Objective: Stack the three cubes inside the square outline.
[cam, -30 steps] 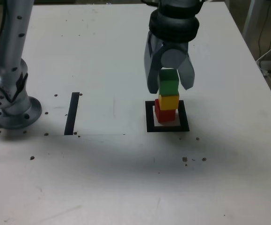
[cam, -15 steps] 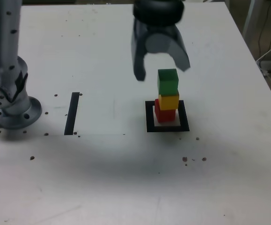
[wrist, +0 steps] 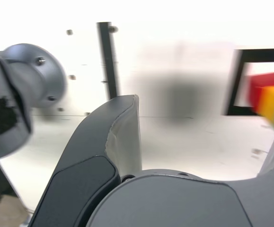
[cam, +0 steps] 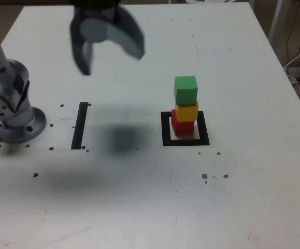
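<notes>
Exterior view, stack: I am seeing the three cubes sitting one on another, the red cube (cam: 182, 126) at the bottom, the yellow cube (cam: 187, 112) on it and the green cube (cam: 185, 90) on top, each turned slightly against the one below.
Exterior view, square outline: I am reading the square outline (cam: 166, 129) as a black frame with a white centre; the red cube is standing inside it, toward its far side, with white showing in front of it.
Wrist view, stack: I am catching the same cubes at the picture's edge, blurred, with the red cube (wrist: 260, 90) inside the black square outline (wrist: 234, 80).
Exterior view, end effector: I am finding the end effector (cam: 111, 61) hanging above the tabletop (cam: 243, 197), well apart from the stack and toward the exterior view's left of it; its jaws are standing wide apart and it is gripping nothing.
Exterior view, shadow: I am noting its dark blurred shadow lying on the tabletop between the black strip (cam: 80, 125) and the square outline.
Exterior view, black strip: I am seeing a straight strip of tape lying near the arm base (cam: 12, 111), on the exterior view's left.
Exterior view, tabletop: I am looking at a white surface with small dark specks scattered about.
</notes>
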`<state>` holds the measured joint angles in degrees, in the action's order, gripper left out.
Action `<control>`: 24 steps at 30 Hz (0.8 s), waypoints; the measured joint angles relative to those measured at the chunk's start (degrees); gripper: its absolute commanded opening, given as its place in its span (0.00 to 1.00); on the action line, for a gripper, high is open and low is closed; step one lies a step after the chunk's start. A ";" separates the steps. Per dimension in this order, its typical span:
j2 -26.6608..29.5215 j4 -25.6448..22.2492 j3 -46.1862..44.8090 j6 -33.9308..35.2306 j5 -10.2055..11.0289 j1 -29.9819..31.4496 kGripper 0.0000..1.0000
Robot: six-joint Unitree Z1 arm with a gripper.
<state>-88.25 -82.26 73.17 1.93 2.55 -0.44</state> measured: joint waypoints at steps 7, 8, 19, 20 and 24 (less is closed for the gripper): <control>0.90 8.97 -11.89 0.42 -0.39 0.24 1.00; 1.20 11.05 -13.93 0.72 -0.29 0.27 1.00; 3.23 20.05 -29.28 3.29 1.46 0.28 0.99; 3.52 20.29 -29.95 3.39 1.47 0.28 0.99; 4.20 21.85 -30.72 3.50 1.68 0.28 0.99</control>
<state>-84.05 -60.42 42.45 5.43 4.23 -0.17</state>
